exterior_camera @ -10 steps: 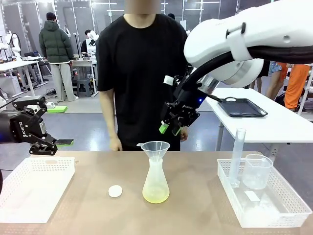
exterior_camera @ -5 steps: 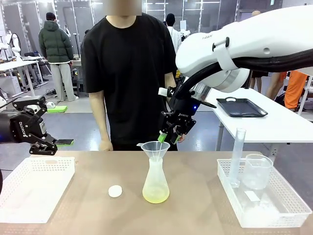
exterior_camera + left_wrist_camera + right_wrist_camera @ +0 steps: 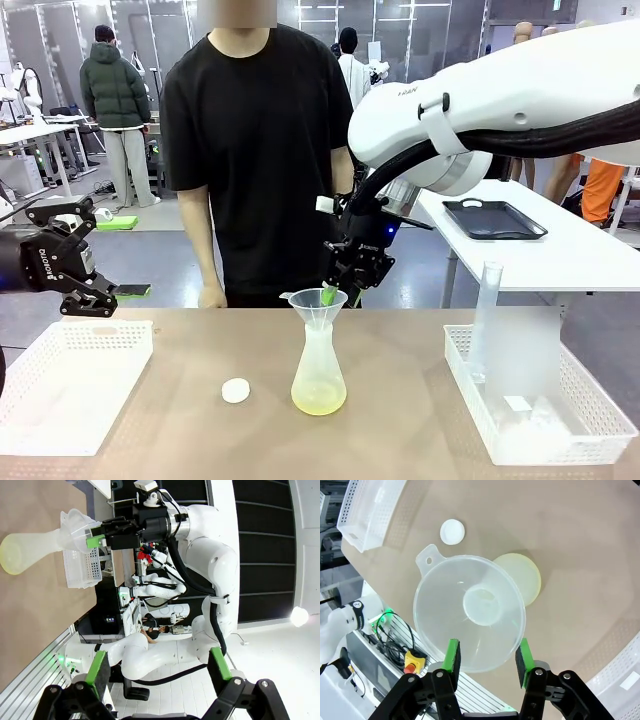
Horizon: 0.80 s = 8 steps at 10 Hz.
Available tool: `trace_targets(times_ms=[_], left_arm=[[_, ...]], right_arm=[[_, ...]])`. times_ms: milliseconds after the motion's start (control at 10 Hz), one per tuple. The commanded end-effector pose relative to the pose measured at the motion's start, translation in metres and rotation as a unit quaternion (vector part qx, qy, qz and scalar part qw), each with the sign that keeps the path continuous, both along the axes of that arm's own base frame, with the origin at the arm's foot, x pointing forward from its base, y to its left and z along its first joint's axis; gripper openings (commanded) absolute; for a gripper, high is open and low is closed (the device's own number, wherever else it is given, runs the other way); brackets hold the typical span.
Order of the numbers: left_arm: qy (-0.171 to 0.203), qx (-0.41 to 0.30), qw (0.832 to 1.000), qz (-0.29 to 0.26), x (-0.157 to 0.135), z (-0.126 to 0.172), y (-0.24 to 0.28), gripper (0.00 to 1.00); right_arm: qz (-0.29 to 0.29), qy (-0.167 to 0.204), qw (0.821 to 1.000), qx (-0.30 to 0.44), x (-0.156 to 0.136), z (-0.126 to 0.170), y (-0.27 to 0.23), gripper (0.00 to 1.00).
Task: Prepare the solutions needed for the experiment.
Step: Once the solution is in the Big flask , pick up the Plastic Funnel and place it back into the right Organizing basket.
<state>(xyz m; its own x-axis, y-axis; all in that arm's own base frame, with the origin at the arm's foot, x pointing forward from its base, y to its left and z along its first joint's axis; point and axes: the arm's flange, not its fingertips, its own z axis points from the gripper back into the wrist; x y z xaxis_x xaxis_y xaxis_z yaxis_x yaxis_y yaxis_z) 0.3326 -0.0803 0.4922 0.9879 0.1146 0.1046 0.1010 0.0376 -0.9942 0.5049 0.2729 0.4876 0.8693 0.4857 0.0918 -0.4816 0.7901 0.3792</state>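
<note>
Yellowish solutions pool in the flask beneath a funnel.

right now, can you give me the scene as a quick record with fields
flask: conical flask upright at mid-table
solution: pale yellow-green liquid at the flask's bottom
funnel: clear funnel seated in the flask's neck
right arm: right pincer open, pads apart at the funnel's rim
left arm: left pincer open, empty, raised near the white tray
right side: basket holding a tall cylinder
loose item: small white disc left of the flask
far side: person standing
</note>
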Motion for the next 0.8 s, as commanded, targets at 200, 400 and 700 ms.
trace_targets(times_ms=[200, 400, 700], left_arm=[[0.000, -0.005, 1.000, -0.003, -0.001, 0.001, -0.001, 1.00], [0.000, -0.005, 1.000, -0.003, -0.001, 0.001, -0.001, 1.00], [0.000, -0.005, 1.000, -0.003, -0.001, 0.001, -0.001, 1.00]], right_arm=[[-0.020, 0.031, 0.999, -0.014, 0.010, -0.014, 0.012, 0.57], [-0.018, 0.036, 0.999, -0.014, 0.013, -0.019, 0.012, 0.57], [-0.037, 0.038, 0.999, -0.011, 0.016, -0.017, 0.010, 0.30]])
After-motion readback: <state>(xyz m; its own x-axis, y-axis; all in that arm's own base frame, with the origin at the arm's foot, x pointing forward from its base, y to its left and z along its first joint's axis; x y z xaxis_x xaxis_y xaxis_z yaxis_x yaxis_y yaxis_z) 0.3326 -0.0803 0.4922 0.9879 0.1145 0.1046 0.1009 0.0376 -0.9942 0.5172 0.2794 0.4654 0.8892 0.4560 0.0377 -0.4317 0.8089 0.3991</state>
